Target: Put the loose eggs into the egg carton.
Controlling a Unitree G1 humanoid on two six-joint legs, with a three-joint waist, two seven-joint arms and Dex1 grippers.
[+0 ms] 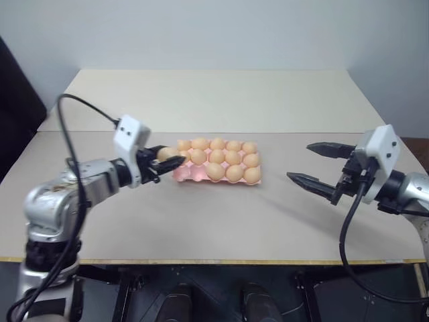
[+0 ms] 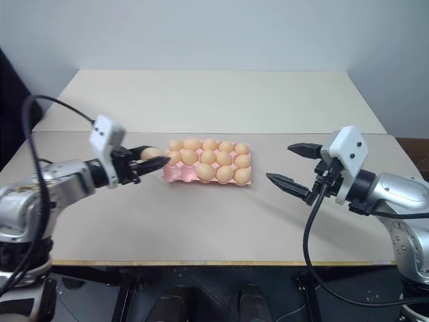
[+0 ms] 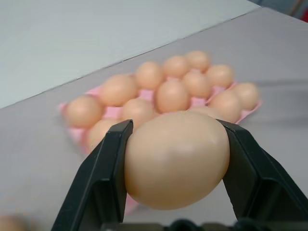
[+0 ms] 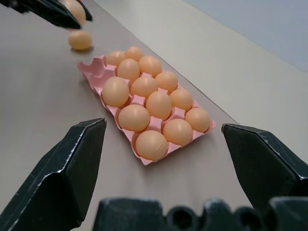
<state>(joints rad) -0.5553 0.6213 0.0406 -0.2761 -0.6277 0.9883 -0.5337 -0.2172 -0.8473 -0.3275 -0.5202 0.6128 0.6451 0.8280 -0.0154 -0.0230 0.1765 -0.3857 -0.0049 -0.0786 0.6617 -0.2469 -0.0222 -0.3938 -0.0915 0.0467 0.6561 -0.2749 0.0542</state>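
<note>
1. Egg (image 3: 175, 159) pinched in the left gripper (image 1: 163, 163), held at the left end of the egg carton (image 1: 182, 174).
2. Carton sits mid-counter (image 1: 221, 221), most cups filled.
3. Another loose egg (image 4: 80, 40) lies on the counter left of the carton.
4. Right gripper (image 1: 320, 164) spread wide, well right of the carton.

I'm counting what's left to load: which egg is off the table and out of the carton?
The egg clamped in the left gripper, held beside the egg carton. One loose egg lies on the table; the rest sit in cups.
</note>
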